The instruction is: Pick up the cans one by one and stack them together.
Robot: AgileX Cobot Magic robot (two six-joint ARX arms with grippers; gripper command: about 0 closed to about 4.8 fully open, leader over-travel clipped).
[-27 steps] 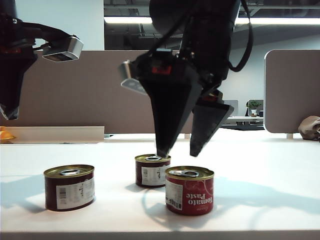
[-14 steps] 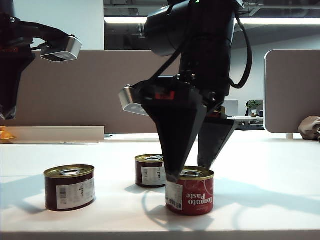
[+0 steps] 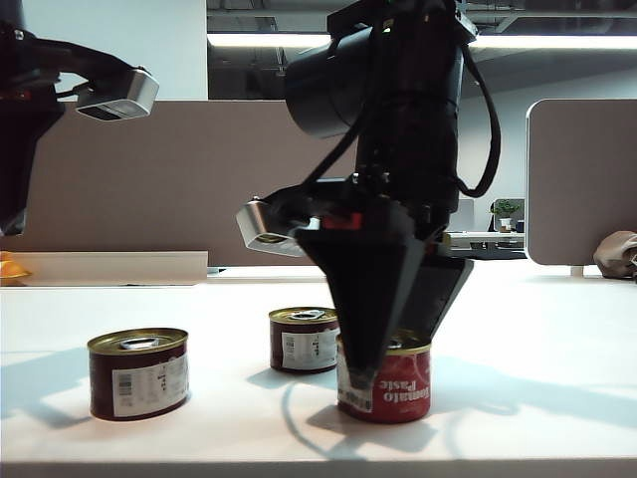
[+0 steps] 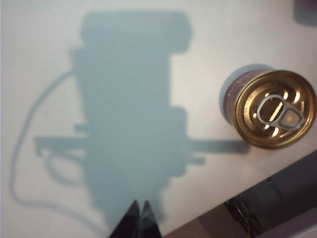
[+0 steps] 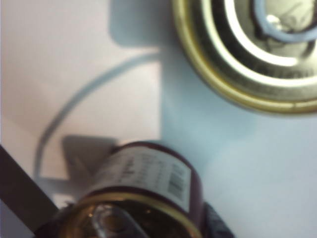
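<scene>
Three cans with gold lids stand on the white table (image 3: 537,398). A maroon can (image 3: 137,372) (image 4: 270,108) is at the left and a second maroon can (image 3: 302,339) (image 5: 257,49) sits in the middle, further back. My right gripper (image 3: 388,373) (image 5: 133,228) has come down over the red Tomato Paste can (image 3: 398,388) (image 5: 148,181). Its fingers (image 5: 218,224) press the can's sides, and the can still rests on the table. My left gripper (image 4: 140,204) is shut and empty, hanging high over bare table beside the left can.
A beige partition (image 3: 149,179) runs behind the table, with a pale divider (image 3: 582,179) at the right. Something orange (image 3: 8,269) lies at the far left edge. The table's near edge (image 4: 233,198) runs close to the left can.
My right gripper sank from above the cans onto the Tomato Paste can and its jaws narrowed around it. The can shifted slightly right. The left arm stayed still.
</scene>
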